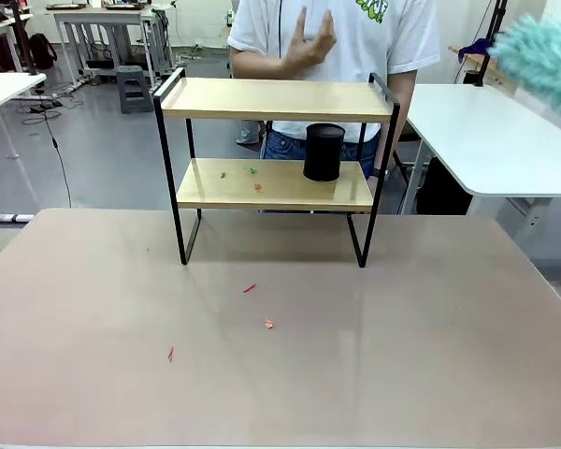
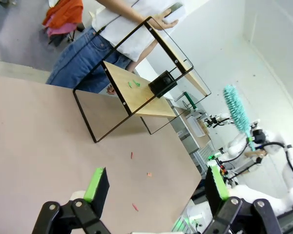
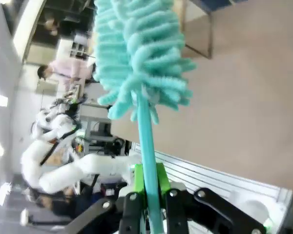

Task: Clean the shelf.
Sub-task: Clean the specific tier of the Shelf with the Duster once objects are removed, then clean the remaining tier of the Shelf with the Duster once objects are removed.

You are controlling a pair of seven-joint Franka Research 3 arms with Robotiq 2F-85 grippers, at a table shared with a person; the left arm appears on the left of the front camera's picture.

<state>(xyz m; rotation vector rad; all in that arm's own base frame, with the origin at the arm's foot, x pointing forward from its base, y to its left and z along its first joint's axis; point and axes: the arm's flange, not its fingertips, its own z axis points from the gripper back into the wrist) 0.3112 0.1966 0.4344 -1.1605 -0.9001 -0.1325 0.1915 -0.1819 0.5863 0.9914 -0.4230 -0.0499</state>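
Front view: 1 light-wood 2-tier shelf in a thin black metal frame point(image 1: 276, 98) stands upper centre, near the far edge of the brown bench point(image 1: 421, 355). 1 black cylinder point(image 1: 323, 152) and 3 small scraps point(image 1: 251, 171) sit on its lower board. 3 red scraps point(image 1: 250, 288) lie on the open bench in front.

Left wrist view: the left fingers point(image 2: 95, 183) are apart at the bottom edge, with the shelf upper centre.

Right wrist view: the right fingers point(image 3: 161, 176) are clamped on 1 fluffy teal duster point(image 3: 136, 53).

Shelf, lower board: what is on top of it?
A black cylinder stands on the lower board, with small green and red scraps to its left. Whatever lies behind the cylinder is hidden.
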